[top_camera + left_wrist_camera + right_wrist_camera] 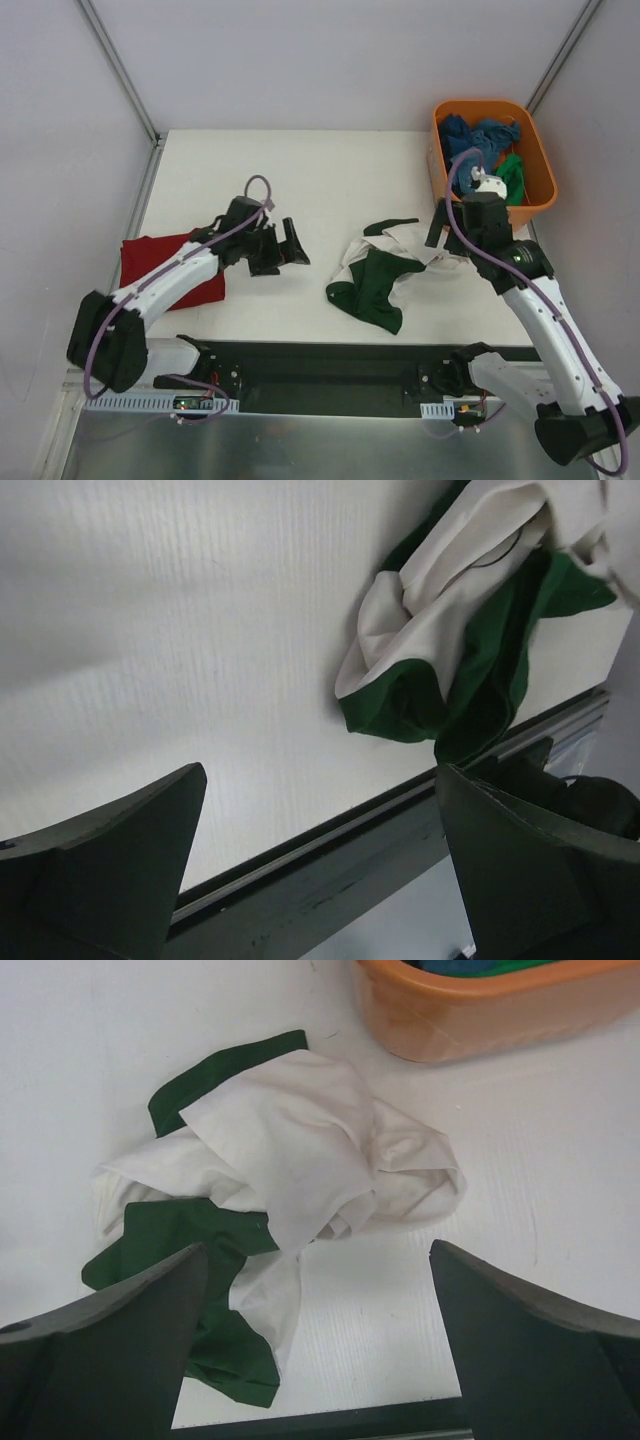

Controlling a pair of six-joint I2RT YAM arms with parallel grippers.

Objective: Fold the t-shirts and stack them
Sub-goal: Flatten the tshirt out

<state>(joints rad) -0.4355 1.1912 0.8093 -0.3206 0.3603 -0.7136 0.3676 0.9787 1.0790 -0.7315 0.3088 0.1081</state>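
White-and-green t-shirt (378, 275) lies crumpled, not yet folded. Right gripper (318, 1260) and left gripper (320, 780) both gape, holding nothing. Next move likely: pinch two edges, spread it flat

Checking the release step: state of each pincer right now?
Left pincer: open, holding nothing.
Right pincer: open, holding nothing, above the white-and-green t-shirt.
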